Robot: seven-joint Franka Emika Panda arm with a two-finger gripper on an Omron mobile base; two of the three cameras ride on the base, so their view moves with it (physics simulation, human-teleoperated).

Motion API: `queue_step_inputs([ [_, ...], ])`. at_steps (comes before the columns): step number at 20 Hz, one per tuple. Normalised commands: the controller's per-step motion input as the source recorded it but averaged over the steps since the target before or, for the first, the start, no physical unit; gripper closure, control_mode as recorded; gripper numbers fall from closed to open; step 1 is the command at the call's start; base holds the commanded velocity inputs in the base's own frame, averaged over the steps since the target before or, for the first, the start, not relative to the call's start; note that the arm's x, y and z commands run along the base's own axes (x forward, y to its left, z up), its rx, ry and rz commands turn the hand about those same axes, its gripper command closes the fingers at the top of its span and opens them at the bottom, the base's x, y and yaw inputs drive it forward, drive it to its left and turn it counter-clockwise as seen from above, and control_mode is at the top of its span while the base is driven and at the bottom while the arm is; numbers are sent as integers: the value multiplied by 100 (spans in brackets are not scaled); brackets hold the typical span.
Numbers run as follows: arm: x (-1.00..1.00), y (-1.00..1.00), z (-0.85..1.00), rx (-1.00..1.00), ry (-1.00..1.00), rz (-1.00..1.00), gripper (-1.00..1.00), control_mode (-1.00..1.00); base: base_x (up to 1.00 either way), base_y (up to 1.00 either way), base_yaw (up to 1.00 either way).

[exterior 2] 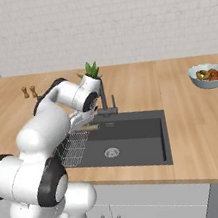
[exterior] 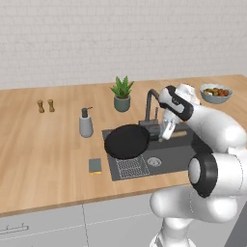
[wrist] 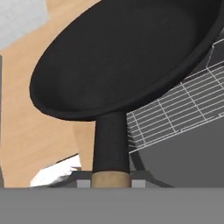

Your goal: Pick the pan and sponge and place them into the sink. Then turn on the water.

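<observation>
Jaws clamp narrow on the pan [exterior: 126,141] handle, pan held tilted over the sink [exterior: 166,161] rack, left side. Lower it level w/o clipping the faucet [exterior: 150,103] before letting go; sponge [exterior: 95,165] waits on the worktop [exterior: 43,149].

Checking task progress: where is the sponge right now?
In the left base view the sponge lies flat on the wooden counter, just left of the sink and its wire rack, in front of the soap dispenser.
</observation>
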Motion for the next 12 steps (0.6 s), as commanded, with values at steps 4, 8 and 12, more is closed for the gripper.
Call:
queue_step_inputs([
  [4, -16, -100, 1, 8, -13, 15, 100, -100, 0, 0, 0],
  [8, -1, -100, 0, 9, -9, 15, 100, -100, 0, 0, 0],
  [12, 19, -100, -2, 4, 0, 6, 100, -100, 0, 0, 0],
])
